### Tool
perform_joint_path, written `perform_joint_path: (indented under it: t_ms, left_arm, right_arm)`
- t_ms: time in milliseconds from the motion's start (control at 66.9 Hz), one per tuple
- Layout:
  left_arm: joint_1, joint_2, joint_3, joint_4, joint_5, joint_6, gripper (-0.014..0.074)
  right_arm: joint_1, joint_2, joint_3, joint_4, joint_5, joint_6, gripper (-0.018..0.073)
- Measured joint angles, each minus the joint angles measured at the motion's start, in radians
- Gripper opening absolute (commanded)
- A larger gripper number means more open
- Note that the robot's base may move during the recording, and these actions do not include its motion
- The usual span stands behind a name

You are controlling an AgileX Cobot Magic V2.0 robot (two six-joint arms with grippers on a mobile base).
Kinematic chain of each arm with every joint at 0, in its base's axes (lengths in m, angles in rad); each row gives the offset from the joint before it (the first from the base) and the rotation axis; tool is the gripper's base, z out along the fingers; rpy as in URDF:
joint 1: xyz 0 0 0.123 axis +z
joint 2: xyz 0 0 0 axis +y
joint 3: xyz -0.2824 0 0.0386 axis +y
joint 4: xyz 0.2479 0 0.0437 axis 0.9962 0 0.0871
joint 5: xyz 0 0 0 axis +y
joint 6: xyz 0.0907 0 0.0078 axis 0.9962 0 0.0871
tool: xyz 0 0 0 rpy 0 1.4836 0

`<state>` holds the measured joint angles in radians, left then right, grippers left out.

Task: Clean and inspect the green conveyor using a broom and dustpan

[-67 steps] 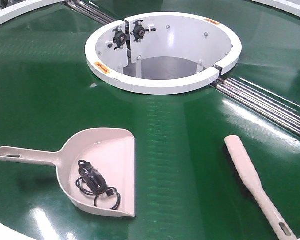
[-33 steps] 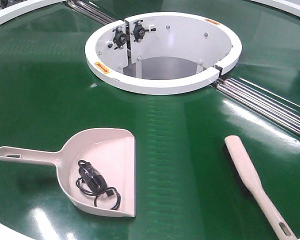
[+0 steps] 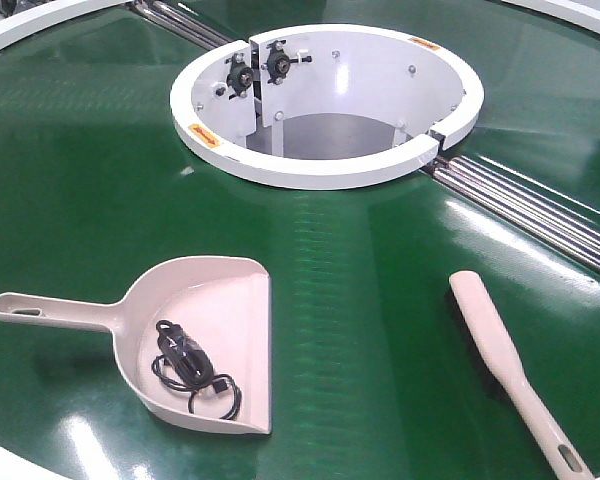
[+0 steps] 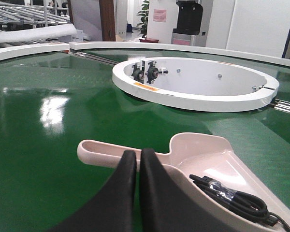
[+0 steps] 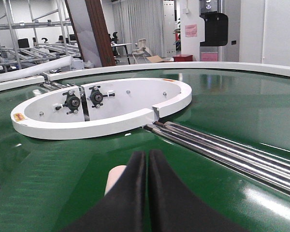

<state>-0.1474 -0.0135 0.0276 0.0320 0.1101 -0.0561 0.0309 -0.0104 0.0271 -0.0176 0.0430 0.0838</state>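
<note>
Here we see the conveyor (image 3: 360, 330), a glossy green belt, carrying both tools near its front rim. The dustpan (image 3: 205, 340) lies toward the front left, its handle pointing to the left edge and its wide lip facing right. Inside it rests a black cable (image 3: 190, 372), coiled loosely against the pan's rear wall. The broom (image 3: 505, 365) lies toward the front right, bristles down, its handle running to the front right corner. The two tools are well apart, with bare belt between them. Behind them stands the white hub (image 3: 325, 165), and steel rollers (image 3: 540, 215) run from it toward the right edge.

In the left wrist view we find the left fingers (image 4: 134, 166) pressed together with nothing between them, held well short of the dustpan's handle, which passes across behind their tips. They do not touch it.

In the right wrist view the right fingers (image 5: 147, 166) are likewise pressed together and hold nothing. The broom's rounded end shows just beside them on the left, low on the belt.
</note>
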Motion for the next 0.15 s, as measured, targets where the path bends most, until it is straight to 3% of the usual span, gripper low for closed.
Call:
perform_joint_path:
  t_ms: [149]
  left_arm:
    - [0.000,0.000,0.000,0.000,0.000,0.000,-0.0007]
  right_arm:
    - [0.000,0.000,0.000,0.000,0.000,0.000,-0.0010]
